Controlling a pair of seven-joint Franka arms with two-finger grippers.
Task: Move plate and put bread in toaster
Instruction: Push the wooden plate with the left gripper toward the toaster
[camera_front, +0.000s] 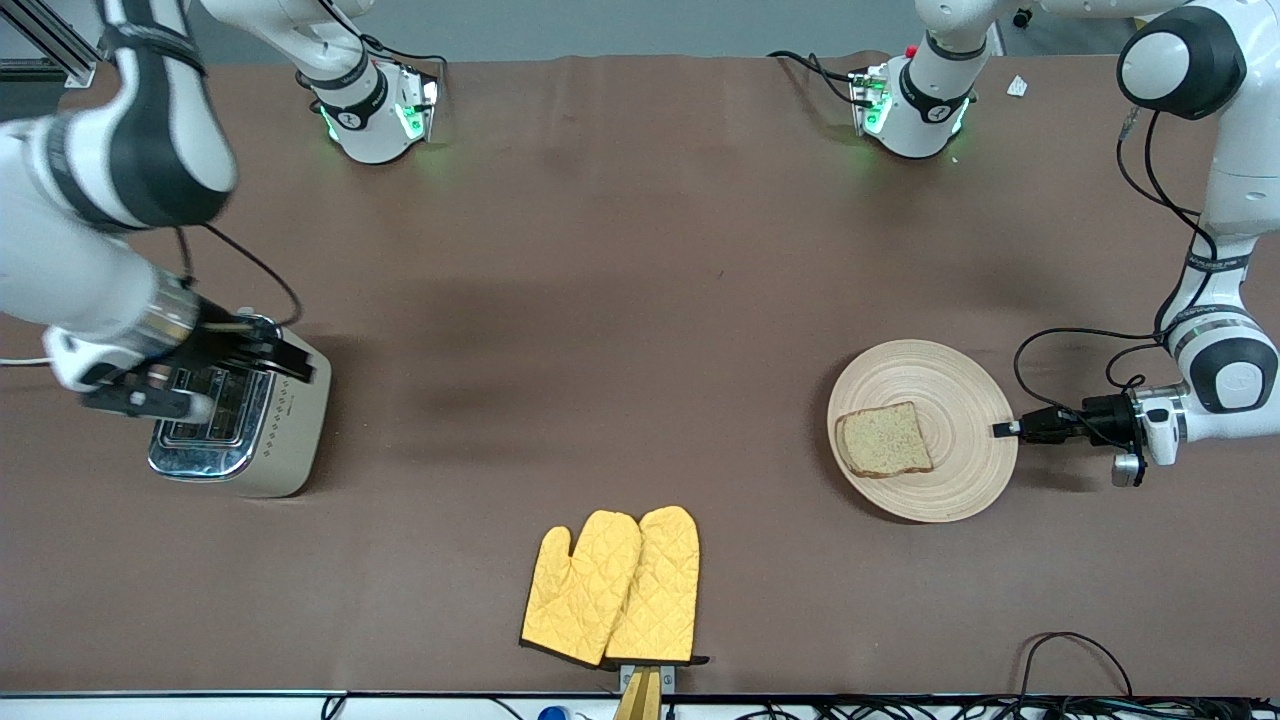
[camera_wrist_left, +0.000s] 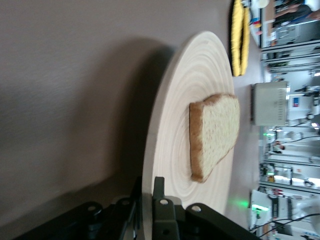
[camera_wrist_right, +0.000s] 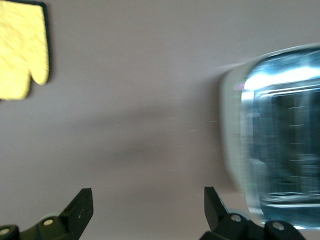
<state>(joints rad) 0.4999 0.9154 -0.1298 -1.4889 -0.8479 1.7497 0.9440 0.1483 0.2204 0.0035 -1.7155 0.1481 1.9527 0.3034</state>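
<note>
The round wooden plate (camera_front: 950, 480) lies toward the left arm's end of the table, with the slice of brown bread (camera_front: 884, 439) resting on it. My left gripper (camera_front: 1003, 429) is low at the plate's rim and shut on it. In the left wrist view the rim of the plate (camera_wrist_left: 200, 90) runs between the jaws of the left gripper (camera_wrist_left: 148, 186), and the bread (camera_wrist_left: 215, 135) lies further in. The cream toaster (camera_front: 270, 440) with its chrome top stands at the right arm's end. My right gripper (camera_front: 295, 365) hovers open over the toaster's edge, holding nothing; the right gripper (camera_wrist_right: 146, 199) shows bare table between its fingers, the toaster (camera_wrist_right: 280, 140) beside them.
A pair of yellow oven mitts (camera_front: 615, 585) lies near the table's front edge, midway between toaster and plate. They also appear as the mitts (camera_wrist_left: 239, 37) and a mitt (camera_wrist_right: 22, 47) in the wrist views. Cables trail from the left arm beside the plate.
</note>
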